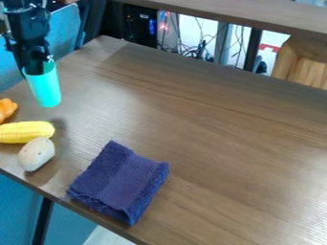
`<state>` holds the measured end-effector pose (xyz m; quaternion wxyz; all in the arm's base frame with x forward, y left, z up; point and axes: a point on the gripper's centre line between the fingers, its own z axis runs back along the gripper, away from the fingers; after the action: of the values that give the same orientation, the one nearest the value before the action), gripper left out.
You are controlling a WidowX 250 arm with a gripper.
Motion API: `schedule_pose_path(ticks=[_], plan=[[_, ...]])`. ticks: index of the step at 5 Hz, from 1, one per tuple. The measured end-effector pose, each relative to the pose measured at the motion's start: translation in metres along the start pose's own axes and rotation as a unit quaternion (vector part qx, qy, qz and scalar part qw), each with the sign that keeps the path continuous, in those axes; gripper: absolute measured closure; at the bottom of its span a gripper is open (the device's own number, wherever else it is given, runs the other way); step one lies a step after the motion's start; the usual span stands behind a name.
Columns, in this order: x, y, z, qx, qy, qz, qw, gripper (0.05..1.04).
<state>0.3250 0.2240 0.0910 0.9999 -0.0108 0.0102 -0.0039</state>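
Note:
The black gripper [39, 64] hangs at the upper left, over the table's left part, at the top end of a turquoise cup-like object [45, 87]. That object stands out below it, slightly tilted; whether its lower end touches the table, I cannot tell. Below and to the left lie an orange object [6, 109] at the left edge, a yellow corn cob [27, 131] and a pale, speckled, potato-like object [36, 153] close against the corn. A folded dark blue cloth [119, 183] lies near the table's front edge.
The brown wooden table [223, 139] has its front edge running down from the left past the cloth. Behind its back edge are cables, a black computer case [139, 24] and a wooden object [301, 60]. A raised wooden shelf [256, 13] crosses the top.

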Motion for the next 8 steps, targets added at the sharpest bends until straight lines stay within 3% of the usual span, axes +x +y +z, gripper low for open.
schedule_pose_path(ticks=[1, 2, 3, 5, 6, 7, 8], plan=[[0.004, 0.007, -0.007, -0.015, -0.001, 0.019, 0.9997, 0.985], [0.001, 0.005, -0.015, -0.027, 0.016, 0.03, 0.999, 0.961], [-0.004, 0.005, -0.016, -0.027, 0.033, 0.043, 0.9982, 0.77], [-0.012, 0.0, -0.013, -0.007, 0.043, 0.044, 0.9981, 0.183], [-0.013, -0.015, 0.01, 0.009, 0.023, 0.041, 0.9988, 0.074], [-0.012, -0.033, 0.051, 0.047, -0.014, 0.022, 0.9986, 0.078], [-0.011, -0.068, 0.083, 0.087, -0.028, -0.019, 0.9956, 0.079]])
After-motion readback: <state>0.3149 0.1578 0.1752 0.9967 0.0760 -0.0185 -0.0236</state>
